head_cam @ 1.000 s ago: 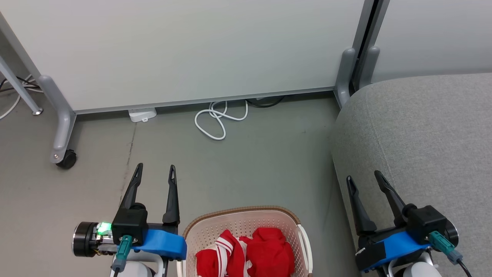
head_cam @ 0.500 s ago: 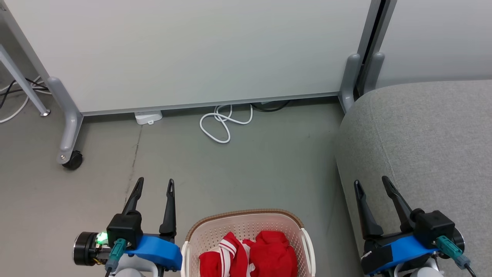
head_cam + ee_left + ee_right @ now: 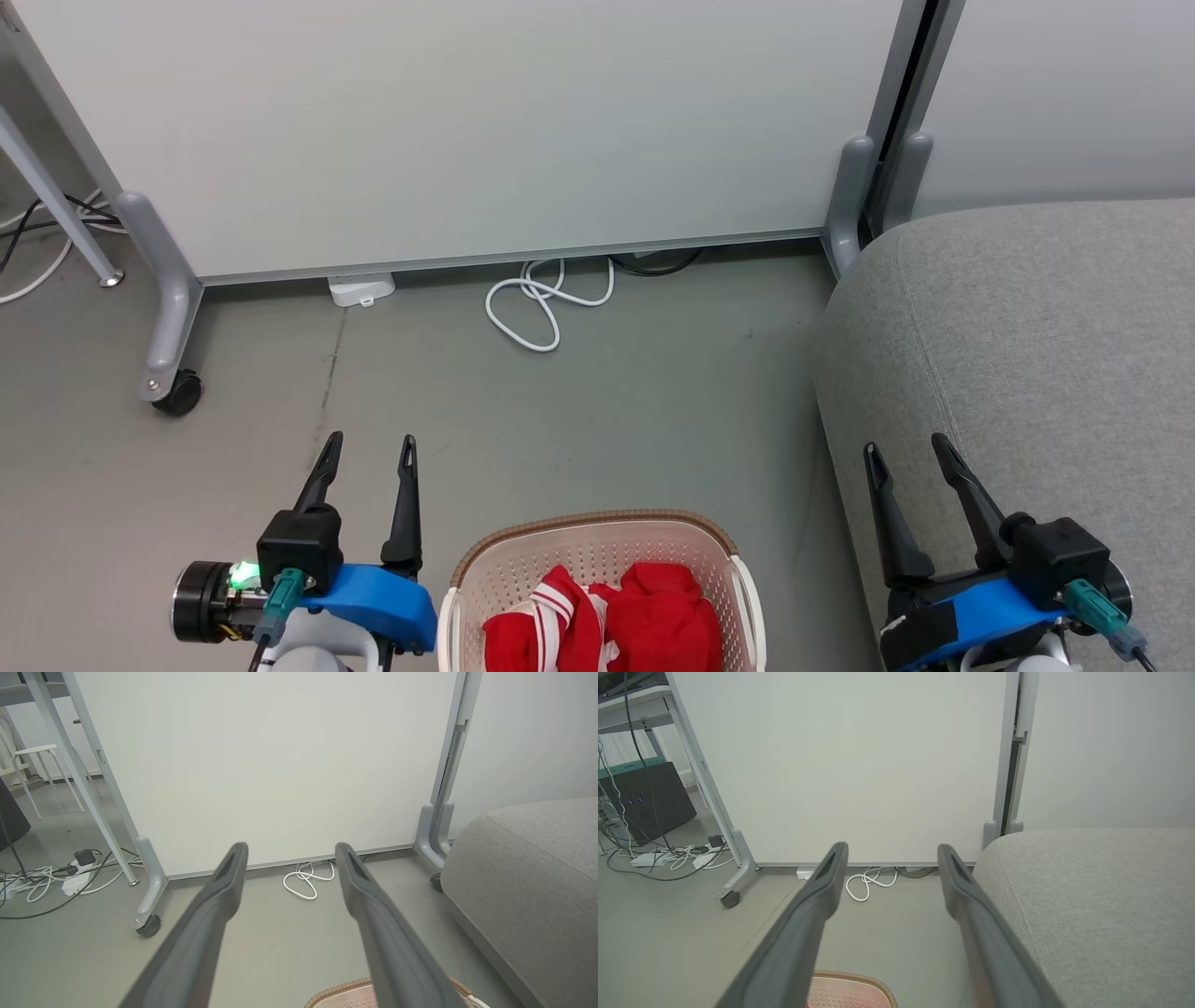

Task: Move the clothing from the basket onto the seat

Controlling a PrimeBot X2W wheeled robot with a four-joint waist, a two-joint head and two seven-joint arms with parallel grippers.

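Observation:
Red clothing [image 3: 644, 621], one piece plain and one white-striped [image 3: 551, 607], lies bunched in the cream basket [image 3: 509, 551] with a brown rim at the bottom centre of the head view. The light-grey seat [image 3: 1036, 345] fills the right side. My left gripper [image 3: 371, 440] stands open over the floor just left of the basket, nothing between its fingers. My right gripper [image 3: 906, 444] is open above the seat's left edge, also empty. The basket rim [image 3: 345, 991] peeks into the left wrist view, and the basket rim [image 3: 859, 980] into the right wrist view.
A white partition panel [image 3: 448, 121] on castor legs [image 3: 173, 387] stands behind. A coiled white cable [image 3: 541, 303] and a small white box [image 3: 359, 287] lie on the grey floor at its base. Cables and power strips [image 3: 60, 882] lie at far left.
The head camera shifted slightly, so the whole scene sits a little lower and to the right. Both grippers show lower in the picture and stay open. The clothing lies as before.

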